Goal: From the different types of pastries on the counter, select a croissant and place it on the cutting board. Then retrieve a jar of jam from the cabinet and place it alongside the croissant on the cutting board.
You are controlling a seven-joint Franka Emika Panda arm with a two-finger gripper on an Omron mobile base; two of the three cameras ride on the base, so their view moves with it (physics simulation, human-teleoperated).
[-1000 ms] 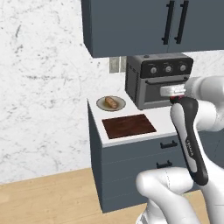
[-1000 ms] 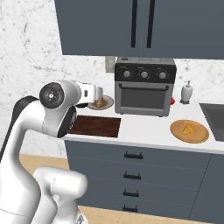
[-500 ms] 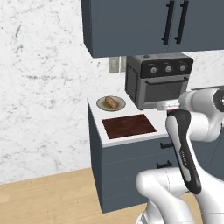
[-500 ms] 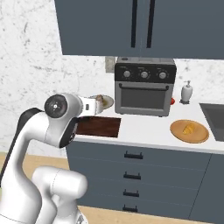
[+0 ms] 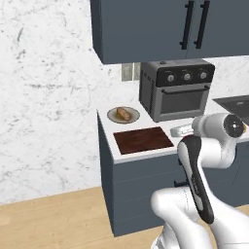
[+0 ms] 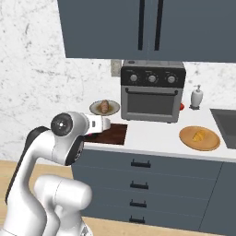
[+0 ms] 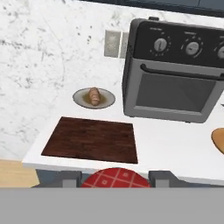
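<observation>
jam jar in the jaws, board bare

on the left of the hand view the brown glazed roll (image 7: 93, 95) lies on the round grey plate (image 7: 78, 99) at the back of the counter (image 7: 175, 148). just in front of it the cutting board (image 7: 92, 139) is flat and has nothing on it. at the bottom middle, the gripper (image 7: 114, 180) is partly closed, and its fingers (image 7: 70, 178) stand either side of a red, white-checked round top: the jar of jam (image 7: 116, 175), clamped between them, just short of the counter's front edge. to the right stands the toaster oven (image 7: 175, 74). further right, in the right base view, the croissant (image 6: 199, 135) lies on the round light-wood plate (image 6: 186, 138), well apart from the board.

the jar looks rigid, smooth and rounded, probably fairly heavy for its size, so it could twist or slip; a squeeze across its middle, kept upright, seems safest. the croissant is likely light and flaky: pinch it gently across its thick middle, not the tapered ends.
</observation>
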